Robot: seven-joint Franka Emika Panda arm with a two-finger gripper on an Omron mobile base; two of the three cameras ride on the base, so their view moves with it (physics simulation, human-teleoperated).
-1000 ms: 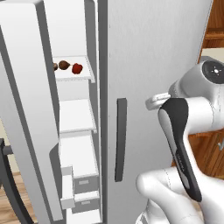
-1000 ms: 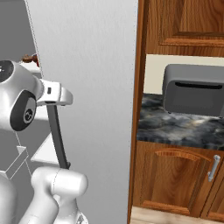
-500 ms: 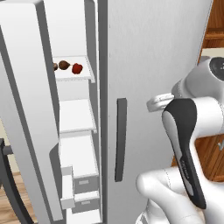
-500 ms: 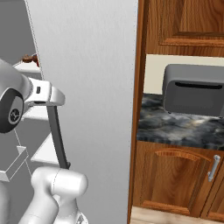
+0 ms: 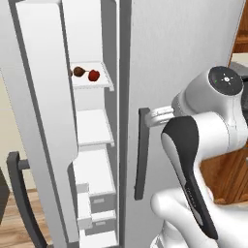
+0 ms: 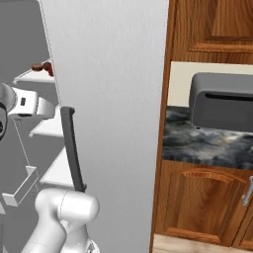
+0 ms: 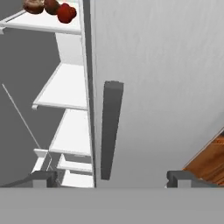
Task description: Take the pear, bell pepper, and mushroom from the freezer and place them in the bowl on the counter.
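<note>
Freezer (image 5: 92, 131) door stood open. Bell pepper (image 5: 94, 75) sat on upper shelf (image 5: 97, 82) beside dark brown item (image 5: 79, 71). Over last second, arm swung further left toward opening. Gripper (image 7: 111, 177) jaws spread wide, empty, facing grey door handle (image 7: 111, 127). Counter (image 6: 207, 143) lay right. Reach for handle likely next.

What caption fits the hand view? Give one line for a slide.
Open pincer faces the closed fridge door's dark handle; the bell pepper sits on the freezer's top shelf.
</note>
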